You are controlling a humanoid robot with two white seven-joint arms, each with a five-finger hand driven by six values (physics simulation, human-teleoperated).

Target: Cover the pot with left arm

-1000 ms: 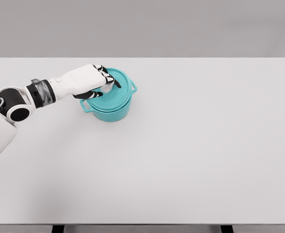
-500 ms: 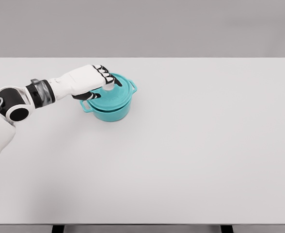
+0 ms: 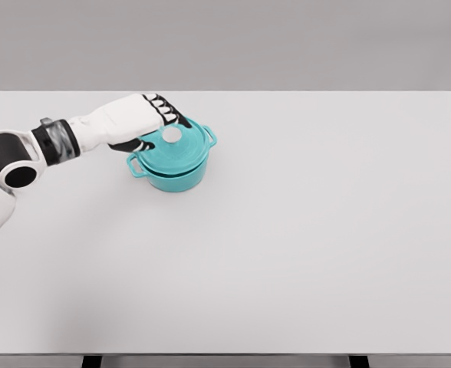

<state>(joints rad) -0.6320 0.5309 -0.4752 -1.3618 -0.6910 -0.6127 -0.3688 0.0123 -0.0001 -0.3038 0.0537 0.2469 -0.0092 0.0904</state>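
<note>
A teal pot (image 3: 176,173) with two side handles stands on the white table (image 3: 302,230), left of the middle. Its teal lid (image 3: 181,149) sits on top of it, with a silver knob (image 3: 171,136) now uncovered. My left hand (image 3: 158,115) hovers just up and to the left of the knob, fingers relaxed and holding nothing. The arm reaches in from the left edge. My right arm is out of view.
The table's far edge runs just behind the pot. The near edge lies along the bottom of the view.
My left hand has let go of the lid knob and lifted up and to the left. The lid stays resting on the pot.
</note>
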